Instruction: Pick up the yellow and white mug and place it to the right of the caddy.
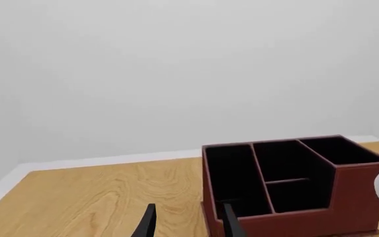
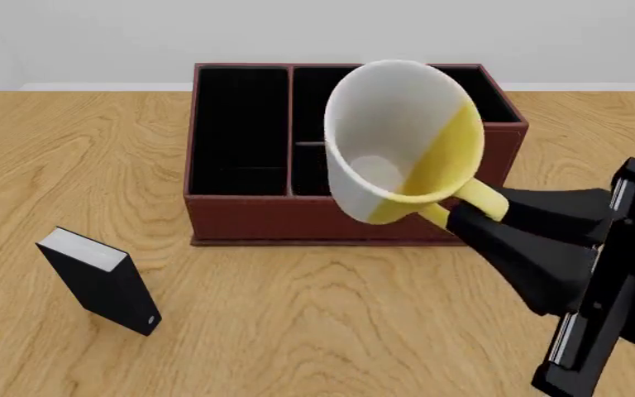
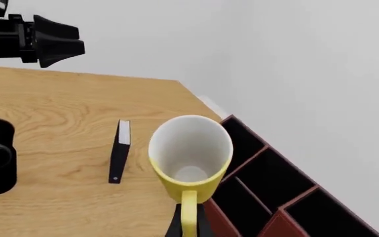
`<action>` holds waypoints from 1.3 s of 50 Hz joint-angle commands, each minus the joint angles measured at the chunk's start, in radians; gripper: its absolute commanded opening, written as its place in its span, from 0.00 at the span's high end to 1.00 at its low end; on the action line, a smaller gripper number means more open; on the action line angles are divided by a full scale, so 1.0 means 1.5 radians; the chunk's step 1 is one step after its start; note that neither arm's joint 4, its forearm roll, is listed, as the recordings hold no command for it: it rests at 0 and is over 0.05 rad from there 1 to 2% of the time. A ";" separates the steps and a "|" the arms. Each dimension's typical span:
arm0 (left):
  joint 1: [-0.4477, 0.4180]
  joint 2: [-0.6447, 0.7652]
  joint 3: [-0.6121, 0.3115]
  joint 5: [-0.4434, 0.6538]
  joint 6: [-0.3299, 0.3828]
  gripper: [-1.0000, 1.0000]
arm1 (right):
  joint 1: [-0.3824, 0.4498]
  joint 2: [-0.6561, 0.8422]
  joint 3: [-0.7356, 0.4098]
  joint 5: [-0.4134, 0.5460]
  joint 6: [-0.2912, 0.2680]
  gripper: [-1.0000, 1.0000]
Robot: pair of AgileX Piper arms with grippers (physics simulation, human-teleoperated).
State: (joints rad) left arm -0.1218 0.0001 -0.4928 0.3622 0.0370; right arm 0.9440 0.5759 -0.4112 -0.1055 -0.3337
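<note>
Right tool [image 2: 463, 217] clamped on mug [image 2: 403, 141] handle, mug lifted off bench [image 2: 329, 322], tilted, in front of caddy [image 2: 241, 211]. Left tool [image 1: 188, 224] released, fingers apart, beside caddy.

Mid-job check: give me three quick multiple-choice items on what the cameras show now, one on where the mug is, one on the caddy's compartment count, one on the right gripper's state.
1. Where is the mug?
A. standing on the table
B. held up off the table
C. inside the caddy

2. How many compartments does the caddy have?
A. two
B. four
C. five

3. The right gripper is:
A. open, empty
B. shut on the black box
C. shut on the mug

Key: 1 B, it hangs tilted in the air; 2 B, dividers mark four; 3 C, fingers pinch the yellow handle.
</note>
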 commanded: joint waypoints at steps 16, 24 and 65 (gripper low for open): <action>-0.019 0.000 0.013 -0.007 0.003 0.00 | -0.137 -0.072 -0.062 0.098 0.033 1.00; -0.018 0.000 0.023 -0.009 0.003 0.00 | -0.176 -0.074 -0.087 0.108 0.045 1.00; -0.034 0.000 0.050 -0.025 0.012 0.00 | -0.371 -0.035 -0.138 0.087 0.104 1.00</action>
State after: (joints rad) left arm -0.1657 0.0000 -0.4315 0.3346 0.0521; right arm 0.4593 0.5024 -0.5936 0.0419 -0.2109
